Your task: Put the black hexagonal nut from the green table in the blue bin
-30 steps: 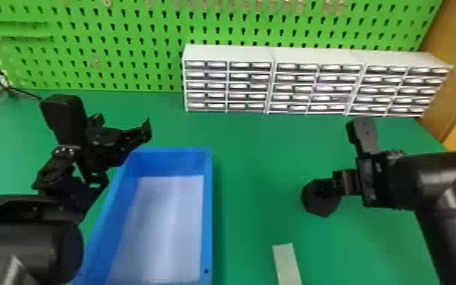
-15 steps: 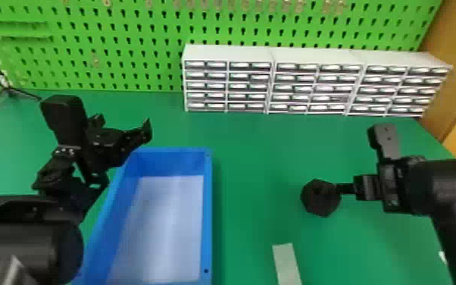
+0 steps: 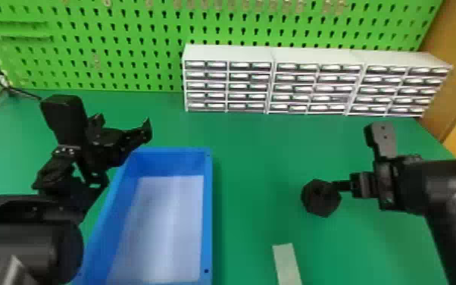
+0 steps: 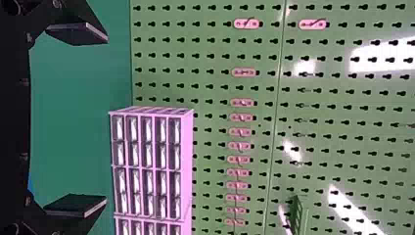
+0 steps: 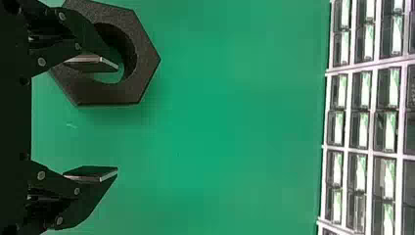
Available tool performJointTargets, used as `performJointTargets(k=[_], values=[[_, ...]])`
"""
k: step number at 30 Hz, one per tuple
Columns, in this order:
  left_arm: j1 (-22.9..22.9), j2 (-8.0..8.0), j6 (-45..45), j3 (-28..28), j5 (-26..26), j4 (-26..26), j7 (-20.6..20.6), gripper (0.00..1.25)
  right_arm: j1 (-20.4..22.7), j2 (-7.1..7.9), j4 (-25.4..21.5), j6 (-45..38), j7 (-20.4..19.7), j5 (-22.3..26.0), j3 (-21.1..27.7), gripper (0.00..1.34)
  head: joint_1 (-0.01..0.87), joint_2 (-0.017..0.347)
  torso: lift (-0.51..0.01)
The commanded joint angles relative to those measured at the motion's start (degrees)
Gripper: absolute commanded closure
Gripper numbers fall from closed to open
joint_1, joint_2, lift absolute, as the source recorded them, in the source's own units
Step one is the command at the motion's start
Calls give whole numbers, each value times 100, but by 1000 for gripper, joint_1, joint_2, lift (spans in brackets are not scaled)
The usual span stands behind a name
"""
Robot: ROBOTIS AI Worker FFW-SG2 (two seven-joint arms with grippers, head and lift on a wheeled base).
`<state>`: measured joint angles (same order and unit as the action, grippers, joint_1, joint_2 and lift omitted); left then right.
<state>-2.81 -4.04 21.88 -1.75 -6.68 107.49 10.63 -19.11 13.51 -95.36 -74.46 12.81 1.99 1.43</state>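
Lying on table (image 3: 257, 170), right of bin (image 3: 207, 216): nut (image 3: 325, 209). Right of bin: right gripper (image 3: 361, 185), fingers parted, one in or above nut's hole. By bin's far left corner: left gripper (image 3: 125, 127), fingers spread. Beyond bin: drawers (image 3: 231, 53).

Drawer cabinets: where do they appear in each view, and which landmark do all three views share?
Head view: white drawer cabinets, at the back of the green table, before the green pegboard.
Left wrist view: drawer cabinets, before the pegboard.
Right wrist view: drawer cabinets, across the table from the black hexagonal nut.
Shared landmark: the green table.
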Motion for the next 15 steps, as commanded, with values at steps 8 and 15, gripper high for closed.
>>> performJointTargets(k=[8,15], values=[[0,0,0,-1,-8,0,0,130,-199,-86,351,204,284,-375,-99,509,692,8,-97],[0,-9,0,-1,-8,0,9,130,-243,-174,571,318,486,-665,-64,509,692,8,-97]])
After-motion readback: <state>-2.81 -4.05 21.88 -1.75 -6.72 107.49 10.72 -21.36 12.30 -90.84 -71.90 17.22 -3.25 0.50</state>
